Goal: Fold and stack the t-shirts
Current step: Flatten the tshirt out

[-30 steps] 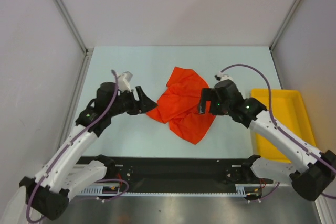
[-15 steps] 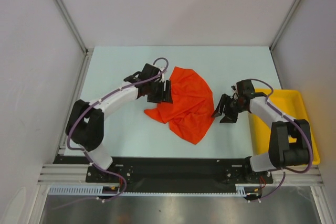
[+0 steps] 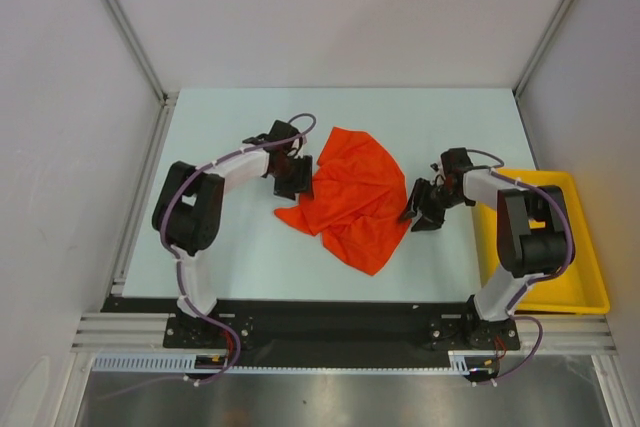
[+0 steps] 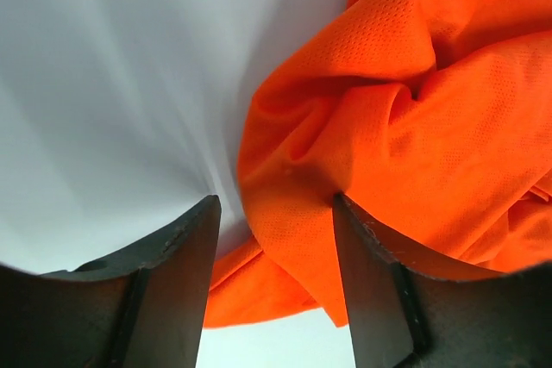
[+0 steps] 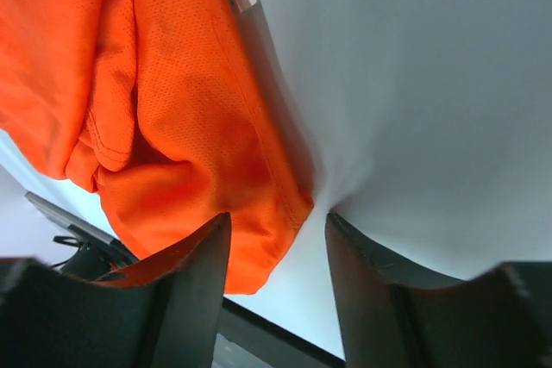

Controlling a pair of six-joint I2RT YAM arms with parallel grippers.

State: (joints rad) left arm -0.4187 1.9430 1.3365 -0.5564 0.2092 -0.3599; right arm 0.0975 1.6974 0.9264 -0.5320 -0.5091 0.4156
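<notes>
On the pale tabletop, the crumpled orange-red t-shirt lay between the arms. The left gripper and right gripper each stood part-open, jaws straddling its edge.

The left arm and the right arm are built of smooth white link shells joined by bulky black joint housings, and a thin purple cable trails along each. Their bases are bolted to a black rail at six o'clock in the overhead view, with small red and yellow wires beside them. The left gripper and the right gripper carry matte black, wedge-shaped fingers with pale scuffed edges.
</notes>
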